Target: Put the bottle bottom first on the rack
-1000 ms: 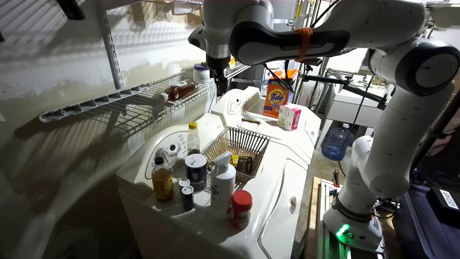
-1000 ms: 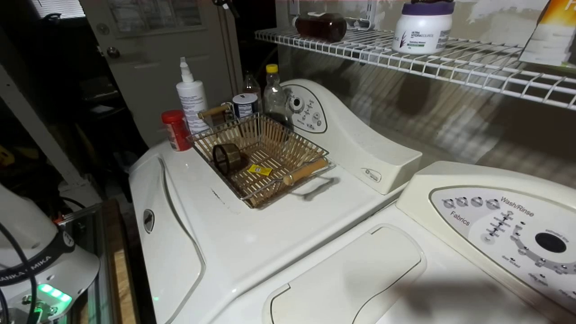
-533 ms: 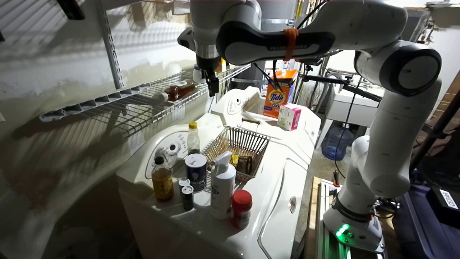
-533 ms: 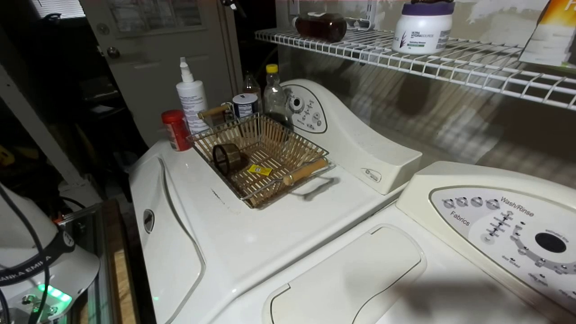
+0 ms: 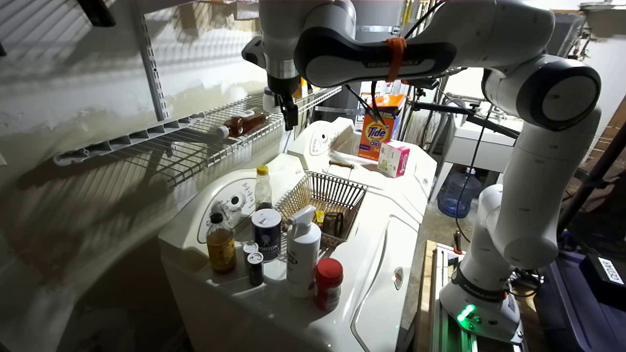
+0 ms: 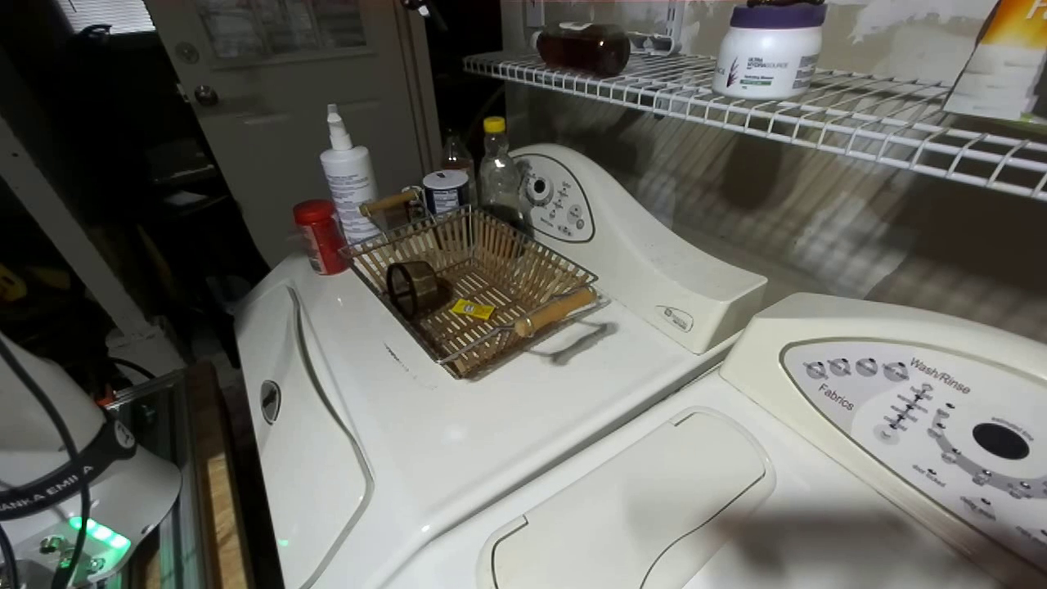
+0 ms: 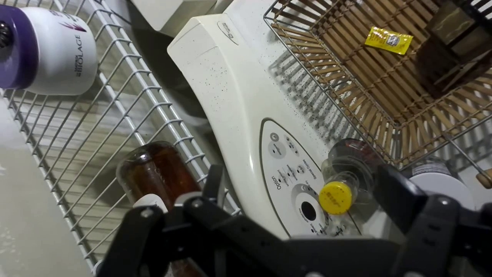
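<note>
The bottle [image 5: 243,124], dark reddish-brown with a pale cap, lies on its side on the rack [image 5: 190,166], a long white wire shelf on the wall. The bottle [image 6: 583,49] and rack [image 6: 859,123] also show in another exterior view. My gripper [image 5: 288,115] points down near the rack's front edge, apart from the bottle. In the wrist view the gripper [image 7: 307,192] is open, with nothing between its fingers. There the left finger hides the lower part of the bottle [image 7: 165,175]; the rack [image 7: 123,109] runs along the left.
A white jar with a purple lid [image 6: 769,53] stands on the rack near the bottle. Below are a washer and dryer with a deep slatted basket [image 5: 320,195], a yellow-capped clear bottle [image 7: 336,198], an amber bottle [image 5: 221,249] and a white spray bottle [image 5: 303,259].
My gripper moved left in an exterior view, towards the rack, between one second and half a second ago. Since then the arm shows almost no movement. The bottle has not moved.
</note>
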`<state>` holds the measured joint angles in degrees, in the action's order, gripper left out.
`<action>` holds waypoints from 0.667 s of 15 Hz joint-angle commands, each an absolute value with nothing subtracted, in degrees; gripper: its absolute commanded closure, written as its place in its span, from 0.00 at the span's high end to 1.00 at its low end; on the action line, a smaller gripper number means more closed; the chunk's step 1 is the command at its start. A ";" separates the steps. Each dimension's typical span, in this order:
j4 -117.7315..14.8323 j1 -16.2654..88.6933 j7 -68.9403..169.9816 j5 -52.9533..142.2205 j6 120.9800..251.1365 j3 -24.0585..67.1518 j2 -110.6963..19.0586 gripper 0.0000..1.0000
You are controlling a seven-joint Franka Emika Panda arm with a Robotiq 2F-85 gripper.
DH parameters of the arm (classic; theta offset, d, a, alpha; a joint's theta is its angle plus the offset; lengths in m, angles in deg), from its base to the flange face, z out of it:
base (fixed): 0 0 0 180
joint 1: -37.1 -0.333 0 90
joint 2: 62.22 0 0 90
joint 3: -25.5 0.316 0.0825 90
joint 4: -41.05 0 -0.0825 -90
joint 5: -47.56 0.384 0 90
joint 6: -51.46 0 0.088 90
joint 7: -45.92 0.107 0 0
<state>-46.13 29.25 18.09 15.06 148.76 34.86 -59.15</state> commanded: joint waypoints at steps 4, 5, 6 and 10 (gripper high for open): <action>-43.14 29.94 10.65 18.46 160.56 33.82 -57.89 1.00; -42.78 30.26 8.18 19.88 162.90 33.53 -57.75 1.00; -42.26 30.47 5.91 20.99 164.02 33.24 -57.40 1.00; -38.54 31.24 -2.14 22.78 161.61 32.14 -53.87 1.00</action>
<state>-43.45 30.61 4.22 20.34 162.82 32.75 -57.94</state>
